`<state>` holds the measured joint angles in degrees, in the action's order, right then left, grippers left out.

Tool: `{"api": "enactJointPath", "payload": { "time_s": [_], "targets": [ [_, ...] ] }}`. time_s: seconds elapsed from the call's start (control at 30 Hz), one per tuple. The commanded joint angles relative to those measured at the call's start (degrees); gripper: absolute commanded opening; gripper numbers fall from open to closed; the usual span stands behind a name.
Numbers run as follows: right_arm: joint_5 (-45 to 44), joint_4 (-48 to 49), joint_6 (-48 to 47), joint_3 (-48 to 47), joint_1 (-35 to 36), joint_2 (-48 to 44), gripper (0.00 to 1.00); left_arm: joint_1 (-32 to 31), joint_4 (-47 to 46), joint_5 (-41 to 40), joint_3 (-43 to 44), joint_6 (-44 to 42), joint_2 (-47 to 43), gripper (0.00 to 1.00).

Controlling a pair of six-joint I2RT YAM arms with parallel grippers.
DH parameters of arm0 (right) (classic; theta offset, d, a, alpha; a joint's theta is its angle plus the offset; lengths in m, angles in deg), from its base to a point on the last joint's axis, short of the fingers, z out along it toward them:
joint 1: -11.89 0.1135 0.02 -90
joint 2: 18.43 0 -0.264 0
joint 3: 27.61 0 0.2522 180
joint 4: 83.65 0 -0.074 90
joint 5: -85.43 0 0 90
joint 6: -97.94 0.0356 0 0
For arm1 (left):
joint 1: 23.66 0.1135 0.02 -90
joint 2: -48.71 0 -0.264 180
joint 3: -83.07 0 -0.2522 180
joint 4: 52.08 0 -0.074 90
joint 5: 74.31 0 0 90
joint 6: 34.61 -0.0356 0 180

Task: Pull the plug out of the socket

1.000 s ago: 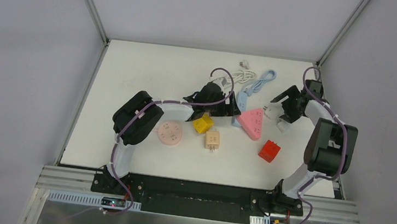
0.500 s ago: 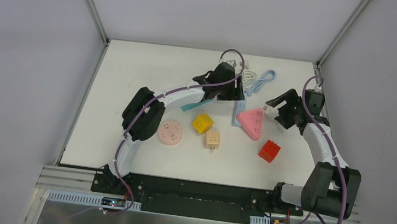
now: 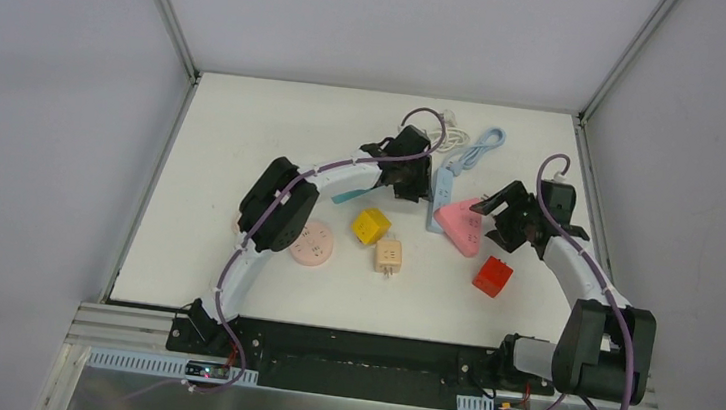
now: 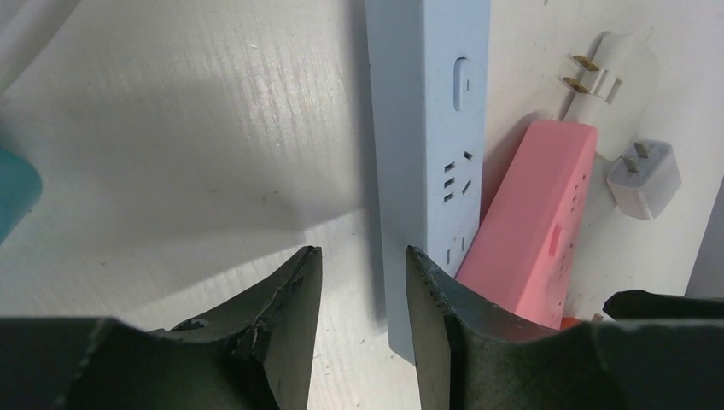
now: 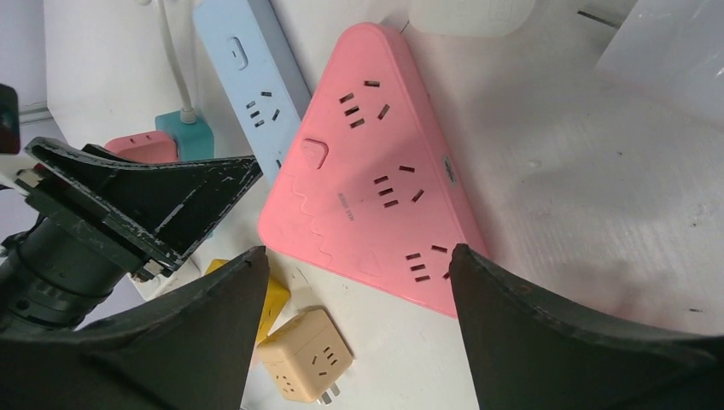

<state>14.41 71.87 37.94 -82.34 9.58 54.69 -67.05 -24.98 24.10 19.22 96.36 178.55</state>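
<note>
A light blue power strip [image 4: 427, 128] lies on the table with its visible slots empty. A pink triangular socket [image 5: 376, 171] leans against its near end, slots also empty. A white plug [image 4: 598, 73] with bare brass prongs and a small white adapter [image 4: 645, 175] lie loose beside the pink socket. A teal plug [image 5: 188, 132] on a white cord stands further left; what it sits in is hidden. My left gripper [image 4: 359, 282] hovers by the strip's near end, jaws narrow, nothing between them. My right gripper [image 5: 357, 256] stands wide open over the pink socket's near corner.
A yellow cube [image 3: 371, 226], a beige cube socket [image 3: 389, 257], a red cube [image 3: 493, 276] and a round pink socket [image 3: 311, 242] sit in the near half. White and blue cords [image 3: 470, 143] coil at the back. The two grippers are close together.
My left gripper stayed by the blue strip and its jaws narrowed. My right gripper moved left and nearer, over the pink socket.
</note>
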Motion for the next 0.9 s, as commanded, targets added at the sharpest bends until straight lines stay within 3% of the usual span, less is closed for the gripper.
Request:
{"api": "enactJointPath", "payload": {
  "time_s": [0.0, 0.23, 0.47, 0.67, 0.87],
  "targets": [
    [1.2, 1.9, -0.1, 0.5, 0.4, -2.6, 0.80, 0.2, 0.9, 3.2, 1.6, 2.0, 1.0, 0.41],
    [0.8, 1.6, 0.0, 0.9, 0.4, -3.0, 0.79, 0.7, -6.4, 1.7, -6.0, 3.3, -3.1, 0.41],
    [-1.0, 1.1, -0.4, 1.0, 0.5, -2.3, 0.78, 0.7, -22.1, 3.1, -14.6, 3.5, -8.1, 0.55],
    [-1.5, 1.3, -0.9, 1.1, 0.5, -1.4, 0.77, 0.6, -21.4, 8.0, -9.3, 3.7, -4.4, 0.59],
    [-0.8, 2.5, -0.5, 1.8, 0.7, -0.6, 0.77, 0.5, -15.0, 4.7, -5.7, 2.8, -2.6, 0.57]
  ]
}}
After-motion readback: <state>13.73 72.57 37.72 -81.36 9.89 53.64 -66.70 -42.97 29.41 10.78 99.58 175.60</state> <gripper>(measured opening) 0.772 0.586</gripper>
